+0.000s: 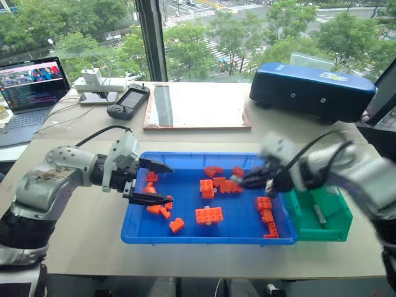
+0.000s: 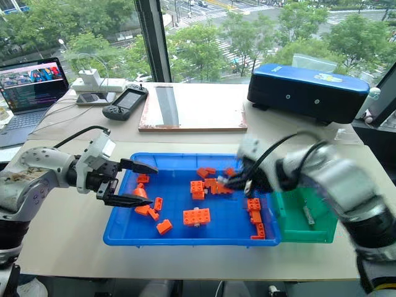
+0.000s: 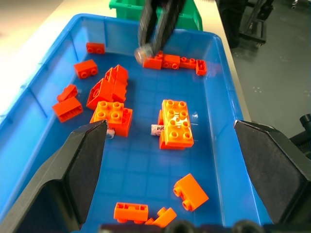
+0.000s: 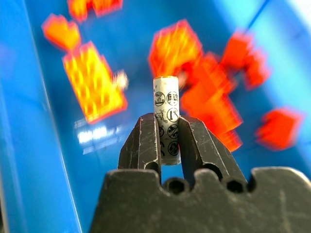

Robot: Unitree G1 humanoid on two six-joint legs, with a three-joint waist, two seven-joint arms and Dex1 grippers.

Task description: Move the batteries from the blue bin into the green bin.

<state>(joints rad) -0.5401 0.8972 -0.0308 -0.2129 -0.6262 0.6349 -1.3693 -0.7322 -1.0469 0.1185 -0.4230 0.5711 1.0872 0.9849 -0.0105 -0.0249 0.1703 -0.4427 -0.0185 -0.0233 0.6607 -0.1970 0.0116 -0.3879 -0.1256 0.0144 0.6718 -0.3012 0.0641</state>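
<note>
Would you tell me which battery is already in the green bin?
The grey battery lying on the floor of the green bin. Another battery is clamped upright in the right gripper above the blue bin.

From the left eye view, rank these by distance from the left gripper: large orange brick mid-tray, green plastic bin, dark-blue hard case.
1. Large orange brick, in the bright-blue tray, right of the left gripper.
2. Green plastic bin, beyond the tray's right end.
3. Dark-blue hard case, far back right.
</note>
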